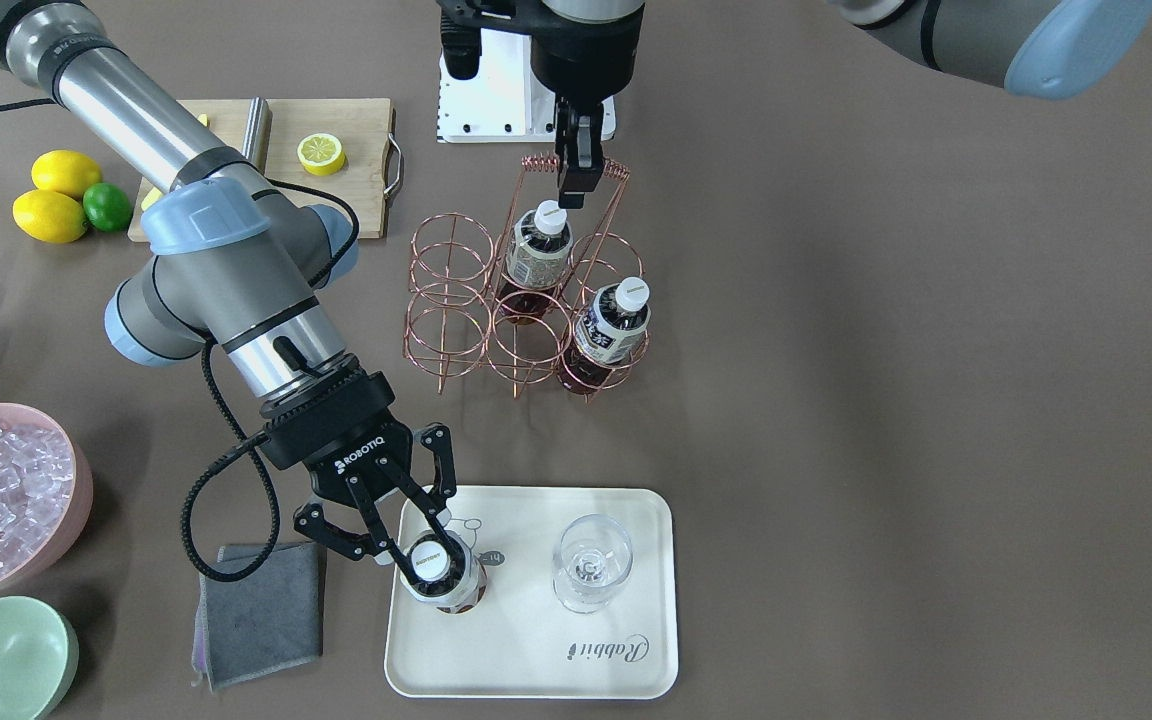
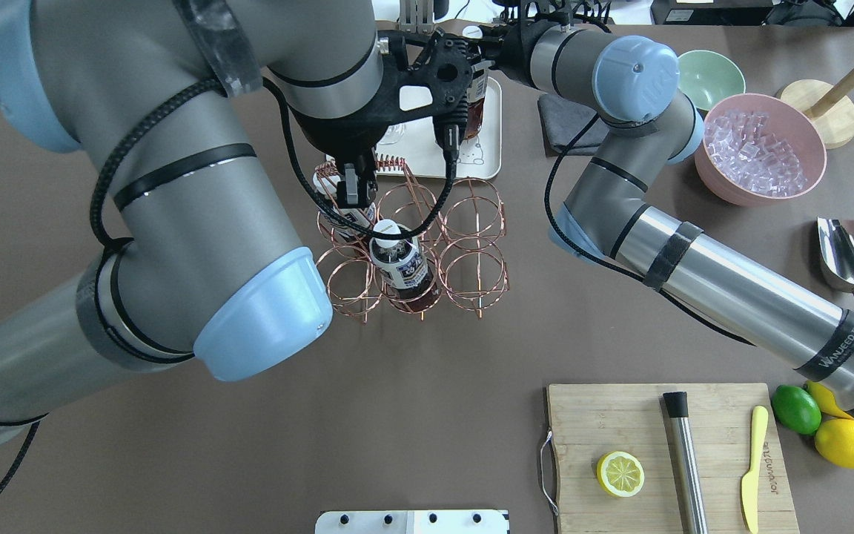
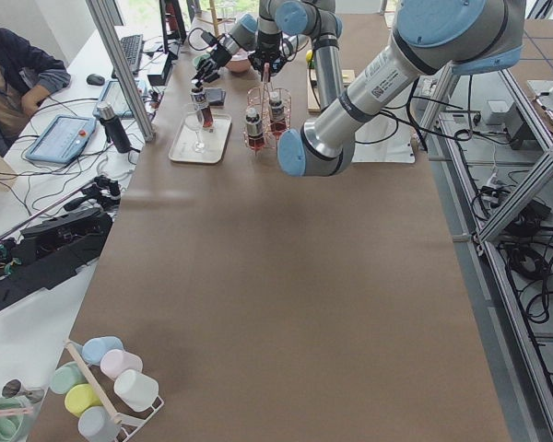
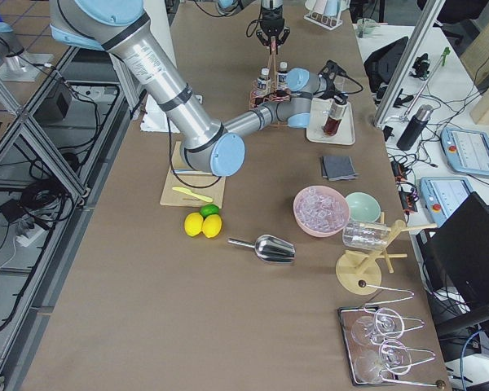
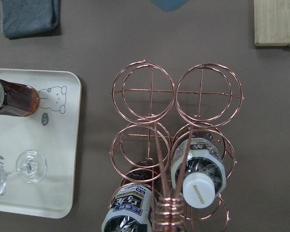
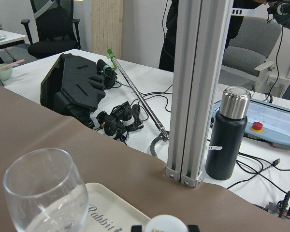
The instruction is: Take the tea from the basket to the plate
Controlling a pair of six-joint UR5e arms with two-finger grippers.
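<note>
The front view shows most. The right gripper (image 1: 425, 553) reaches down over the plate (image 1: 536, 660), which lies near the table edge farthest from the robot. Its two fingers press against opposite sides of the white cap of the tea (image 1: 430, 566). The tea is at the end of the plate on the robot's right, beside the bear drawing, and a glass (image 1: 591, 562) stands at the other end.

In the overhead view the left arm's wrist and the right gripper cover part of the tea. The right wrist view catches only the top of the cap between two dark fingertips, with the glass and the word "Rabbit" just beyond. The left wrist view shows what the front view hides: the brown body beside the bear. The two side views show the tea upright, long axis vertical, cap up and base at the plate. Whether the base touches the plate cannot be told.

The left gripper (image 1: 576, 188) is clamped on the coiled handle of the basket (image 1: 526, 322), which is further in from the edge than the plate. A pale-label bottle (image 1: 539, 250) stands in the middle ring on the robot's side. A dark-label bottle (image 1: 614, 325) stands in the end ring nearer the plate, on the robot's left.
</note>
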